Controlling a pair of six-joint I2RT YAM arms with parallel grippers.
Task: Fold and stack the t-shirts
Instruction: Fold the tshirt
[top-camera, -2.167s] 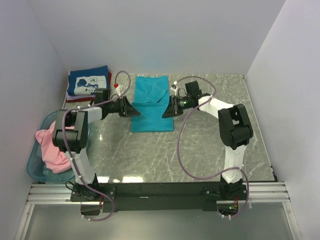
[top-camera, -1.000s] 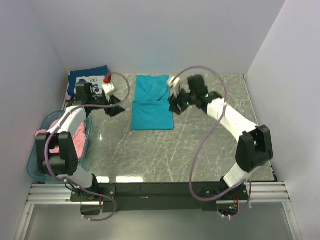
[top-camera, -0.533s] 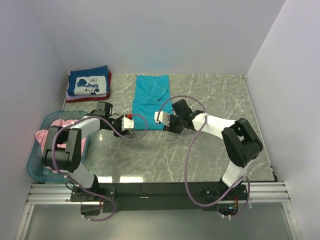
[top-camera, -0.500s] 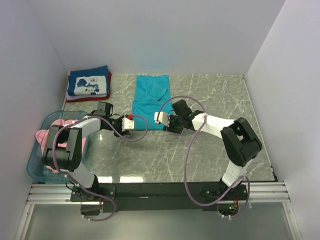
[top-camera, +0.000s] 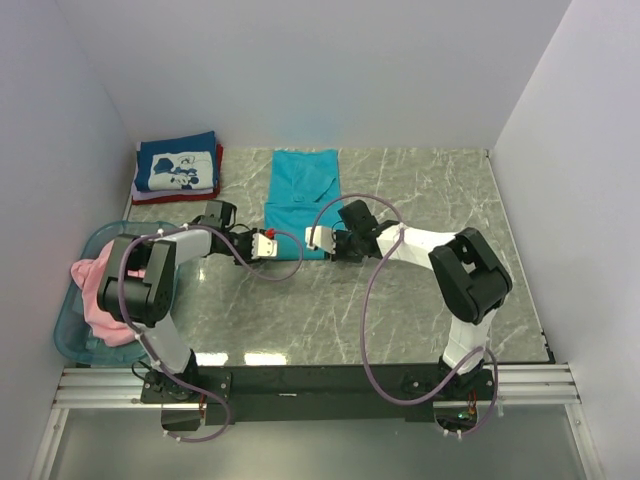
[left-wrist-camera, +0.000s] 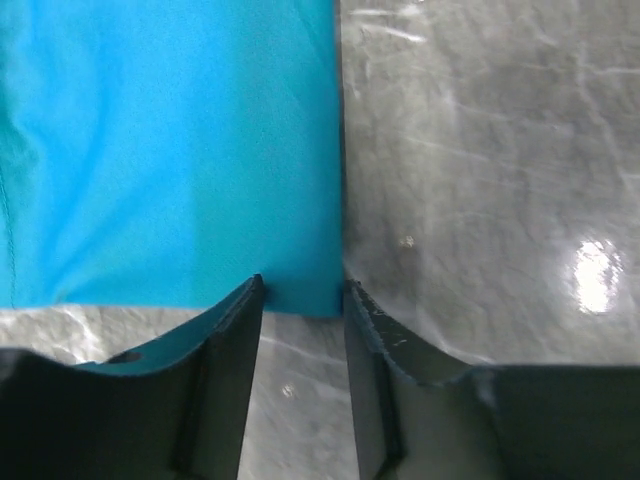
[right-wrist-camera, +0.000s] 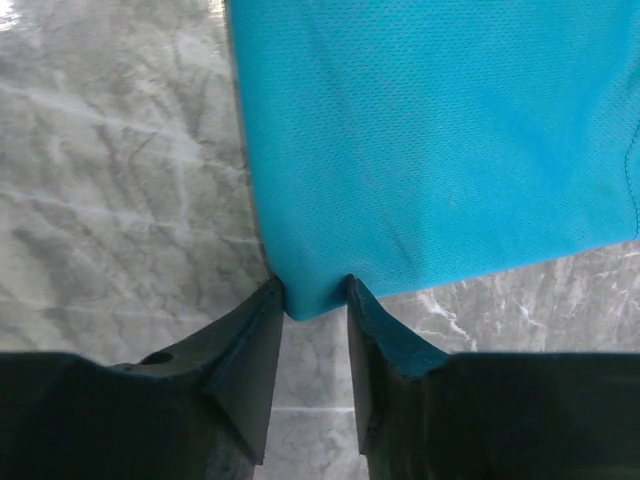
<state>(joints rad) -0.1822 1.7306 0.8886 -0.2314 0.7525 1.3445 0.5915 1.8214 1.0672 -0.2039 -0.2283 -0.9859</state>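
Grey marbled bench (top-camera: 420, 300) between white walls. Near left, translucent blue plastic basket (top-camera: 66, 345) with crumpled pink t-shirt (top-camera: 100, 295), not yet folded. Further in, left fingers (top-camera: 270, 243) and right fingers (top-camera: 318, 240) set narrowly astride near corners of plain teal t-shirt (top-camera: 300, 195), flat on bench; firm pinch or not, cannot tell. Far left, folded navy printed t-shirt (top-camera: 178, 170) atop pale lavender and red t-shirts (top-camera: 219, 160). Judged roughly halfway: three stacked, teal mid-fold, pink left.
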